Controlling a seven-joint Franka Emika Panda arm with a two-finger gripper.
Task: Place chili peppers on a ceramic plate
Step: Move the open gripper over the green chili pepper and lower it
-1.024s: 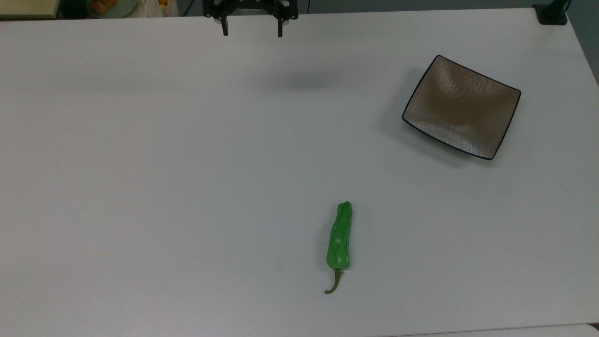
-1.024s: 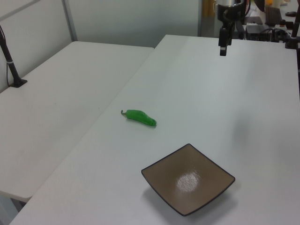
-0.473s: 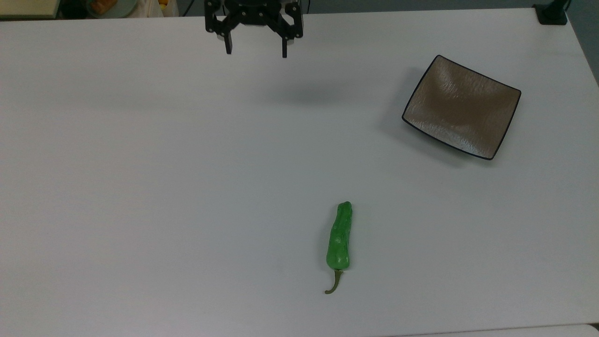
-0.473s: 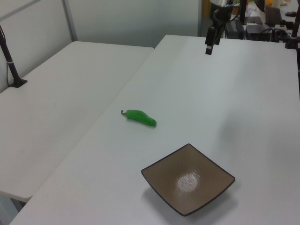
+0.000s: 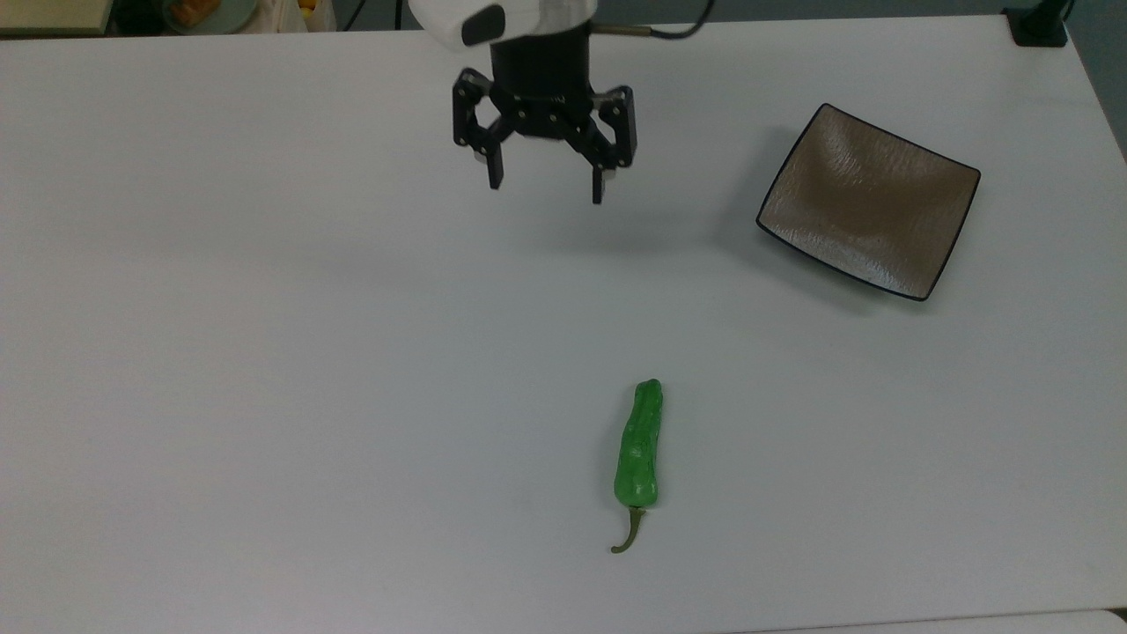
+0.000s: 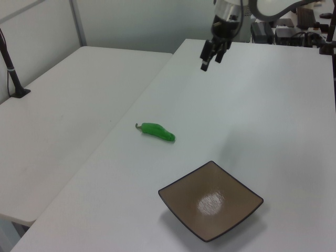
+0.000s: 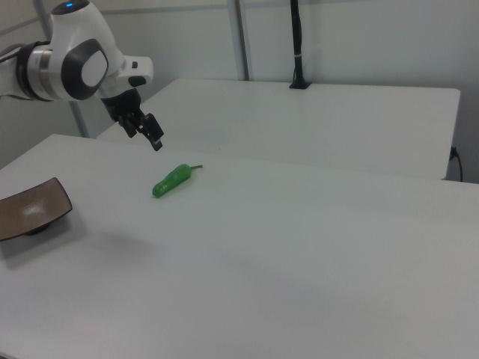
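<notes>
The green chili pepper [image 5: 639, 447] lies flat on the white table, its curled stem toward the top view's bottom edge; I also see the pepper [image 6: 158, 130] in the left view and the pepper [image 7: 171, 181] in the right view. The square brownish-grey ceramic plate [image 5: 867, 201] sits bare at the top view's right, and the plate [image 6: 211, 200] is near the left view's bottom. My gripper [image 5: 545, 187] hangs open and empty above the table, well away from both; the gripper [image 6: 207, 63] is high in the left view, and the gripper [image 7: 152, 139] is above the pepper in the right view.
A second white table [image 6: 68, 121] adjoins this one along the pepper's side. A black pole base [image 5: 1039, 26] stands at the top view's top right corner. Clutter [image 5: 189, 12] sits beyond the top view's top left edge.
My gripper has come forward from the table's far edge toward the middle, moving down the top view and slightly right, still open. Pepper and plate have stayed put.
</notes>
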